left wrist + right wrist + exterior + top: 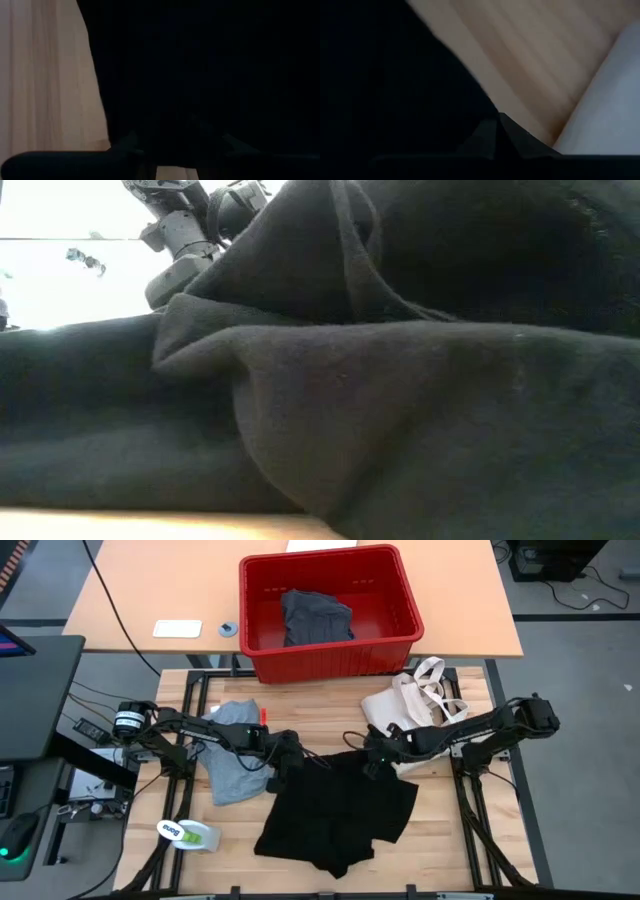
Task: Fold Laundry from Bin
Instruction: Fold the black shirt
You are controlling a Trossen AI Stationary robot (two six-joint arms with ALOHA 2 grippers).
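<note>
A large black garment (340,805) lies spread on the wooden table (450,840), and it fills the low view (400,380). My left gripper (287,753) is at its far left corner and my right gripper (372,755) at its far right edge, both shut on the cloth. A light grey T-shirt (230,760) lies crumpled under my left arm. The red bin (325,650) stands beyond the table's far edge with a dark grey garment (315,618) lying in it. My left gripper holds the black garment's far left corner (292,762), slanting down from the table's left. Black cloth (175,125) fills the gap between the two fingers (125,145); layers cannot be told. The rest of the garment lies on the table. My right gripper is shut at the black garment's far right edge (365,762), slanting down from the table's right. The cloth's edge (470,110) reaches the closed fingertips (492,130); how much is caught is hidden. The far edge (330,758) runs between the two grippers, and the near part lies on the table.
A cream tote bag (415,700) lies at the table's far right, close behind my right arm. A white and green object (190,833) sits near the front left corner. On the far desk lie a white card (177,628) and a small ring (229,628).
</note>
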